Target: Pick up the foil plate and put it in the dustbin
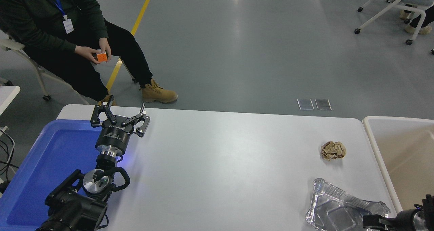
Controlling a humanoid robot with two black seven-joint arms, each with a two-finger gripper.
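The foil plate (340, 209) is seen lying on the white bench (220, 156), at its near right corner, crumpled, with its base facing up. It is placed just left of the dustbin (376, 146), whose pale rim runs along the bench's right end; the two are close together but whether they touch cannot be told.

The right gripper (371, 221) is seen at the bottom right edge, low by the plate's near right corner. Only a small black part of it is shown, so whether it is open or closed cannot be told, nor whether the plate is touched.

A paper ball (333, 150) is found on the bench beyond the plate, apart from it and near the dustbin's rim.

The left gripper (120, 117) is parked at the lower left, its fingers spread apart and nothing held, above the far right edge of a blue tray (44, 163).

A person (51, 31) is seated beyond the bench at the top left, with a small orange cube (101, 57) held in both hands.
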